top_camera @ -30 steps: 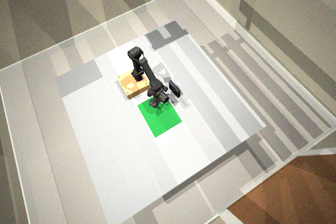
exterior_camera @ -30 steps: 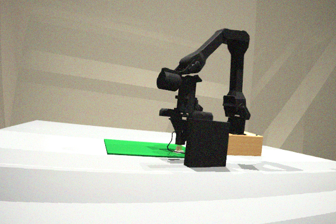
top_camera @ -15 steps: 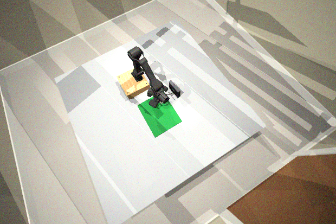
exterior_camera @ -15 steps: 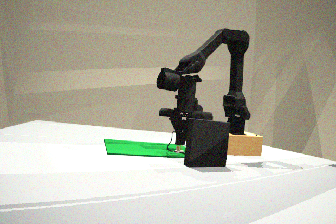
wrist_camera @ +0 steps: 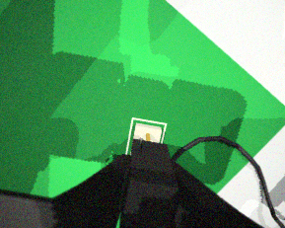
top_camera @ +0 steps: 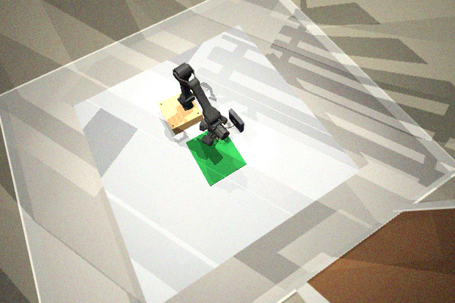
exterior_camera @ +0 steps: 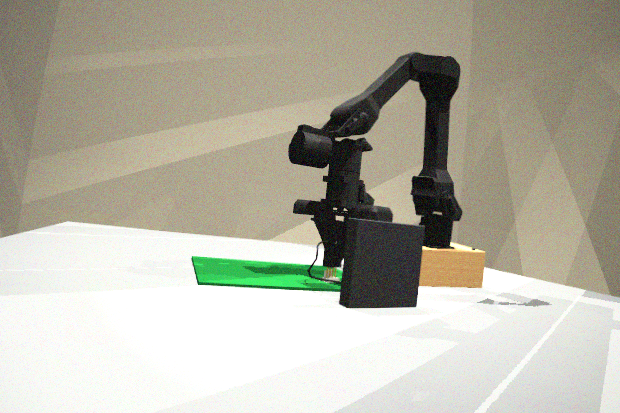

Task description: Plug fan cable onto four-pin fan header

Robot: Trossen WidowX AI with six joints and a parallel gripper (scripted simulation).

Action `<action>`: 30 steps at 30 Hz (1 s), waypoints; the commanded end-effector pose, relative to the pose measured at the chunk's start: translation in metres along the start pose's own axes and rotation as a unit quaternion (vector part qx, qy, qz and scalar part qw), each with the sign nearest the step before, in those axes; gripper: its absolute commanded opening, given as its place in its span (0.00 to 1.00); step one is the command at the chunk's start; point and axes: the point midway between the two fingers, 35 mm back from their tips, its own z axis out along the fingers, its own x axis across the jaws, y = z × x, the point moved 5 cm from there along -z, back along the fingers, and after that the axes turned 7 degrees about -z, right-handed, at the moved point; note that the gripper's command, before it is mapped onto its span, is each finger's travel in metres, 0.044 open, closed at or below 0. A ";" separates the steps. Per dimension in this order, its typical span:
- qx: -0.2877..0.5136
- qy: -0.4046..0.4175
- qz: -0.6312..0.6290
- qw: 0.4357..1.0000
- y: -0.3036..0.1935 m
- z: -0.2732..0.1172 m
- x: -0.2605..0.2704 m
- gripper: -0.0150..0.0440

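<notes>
The green board (top_camera: 227, 169) (exterior_camera: 235, 276) (wrist_camera: 94, 93) lies flat. The pale four-pin header (wrist_camera: 141, 131) stands inside a white outline on it, one gold pin showing in the wrist view. In the exterior view, gold pins of the header (exterior_camera: 330, 273) show just below the fingertips. My gripper (exterior_camera: 332, 264) (wrist_camera: 147, 167) points down, shut on the cable's plug right over the header. The fingers mostly hide the plug, so I cannot tell how deep it sits. The thin black cable (exterior_camera: 309, 272) (wrist_camera: 217, 138) loops from the fingertips towards the dark fan (top_camera: 236, 120) (exterior_camera: 383, 265).
The fan stands upright beside the board, close to the arm's wrist side. The wooden base block (top_camera: 186, 122) (exterior_camera: 453, 267) carries the arm behind the board. The cable bows out beside the fingers. Patchy shadows cross the board and the white table (top_camera: 176, 210) (exterior_camera: 200, 342).
</notes>
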 end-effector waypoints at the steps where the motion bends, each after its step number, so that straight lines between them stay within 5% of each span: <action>1: 0.001 0.003 -0.003 1.000 -0.002 -0.001 0.001 0.25; 30: 0.001 0.003 -0.003 1.000 -0.001 0.002 0.001 0.25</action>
